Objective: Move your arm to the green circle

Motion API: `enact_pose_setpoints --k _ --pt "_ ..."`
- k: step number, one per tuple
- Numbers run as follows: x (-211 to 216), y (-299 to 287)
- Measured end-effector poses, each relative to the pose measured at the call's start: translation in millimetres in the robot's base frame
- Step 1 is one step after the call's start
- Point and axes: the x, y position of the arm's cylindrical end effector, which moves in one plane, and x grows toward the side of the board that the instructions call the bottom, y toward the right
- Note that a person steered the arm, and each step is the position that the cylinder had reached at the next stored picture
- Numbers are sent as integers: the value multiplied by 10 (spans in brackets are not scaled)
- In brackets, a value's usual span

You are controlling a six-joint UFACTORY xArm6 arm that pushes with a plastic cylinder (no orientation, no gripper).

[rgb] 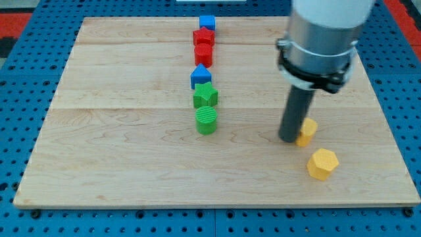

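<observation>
The green circle (206, 121) is a short green cylinder near the board's middle. It is the lowest block in a column. Above it stand a green star (205, 96), a blue block (200, 77), two red blocks (203, 54) (203, 37) and a blue block (207, 23) at the view's top. My tip (289, 139) rests on the board well to the right of the green circle, touching a small yellow block (306, 131) on its right side.
A yellow hexagon (323, 163) lies below and right of my tip. The wooden board (118, 158) sits on a blue perforated table. The arm's wide body (320, 39) hangs over the board's upper right.
</observation>
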Motion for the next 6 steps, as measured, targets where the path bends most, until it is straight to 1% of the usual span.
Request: enact_pose_setpoints --k 1,2,3,4,5,6 --pt "0 71" --pt "415 -1047" --pt "321 -2515" --pt "-190 -2319" --pt "-385 -1699" --pt "-390 -1225"
